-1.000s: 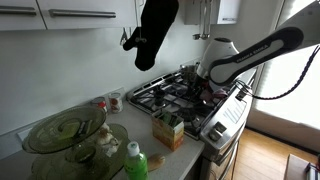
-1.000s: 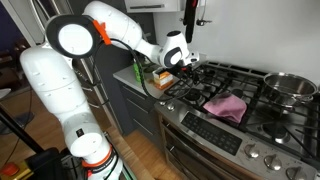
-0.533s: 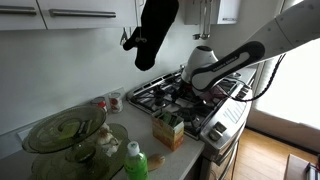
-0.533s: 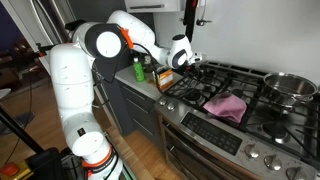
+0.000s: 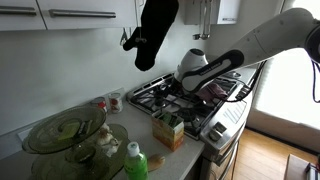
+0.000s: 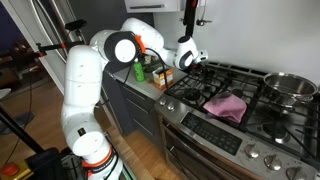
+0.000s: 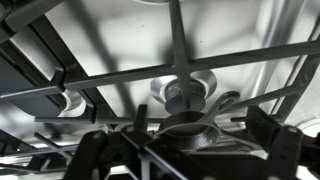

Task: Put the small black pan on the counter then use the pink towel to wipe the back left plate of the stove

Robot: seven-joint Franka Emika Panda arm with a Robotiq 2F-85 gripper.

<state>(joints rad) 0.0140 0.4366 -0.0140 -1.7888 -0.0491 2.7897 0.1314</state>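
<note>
- Pink towel [image 6: 226,105] hasn't budged in the last second. It's bunched on the stove's [image 6: 212,128] front grates, about mid-stove, apart from the silver pot [image 6: 290,88] at the stove's far end.
- What did change is the arm. The gripper [image 6: 192,62] has slid a little farther back over the stove's back corner at the counter end, and the elbow has swung in after it.
- It now hangs low over that corner, well apart from the towel.
- Wrist view is staring straight down at a burner [image 7: 185,100] under its grate, with the small black pan sitting on it.
- The fingers show as dark shapes at the bottom of that view, spread wide with the small black pan between them, so it looks open and empty to me.
- Small black pan: still on the stove, going by the wrist view. Too dark and tiny in both exterior views.
- My read: it's going for the pan. Wiping hasn't started, since the towel is untouched.
</note>
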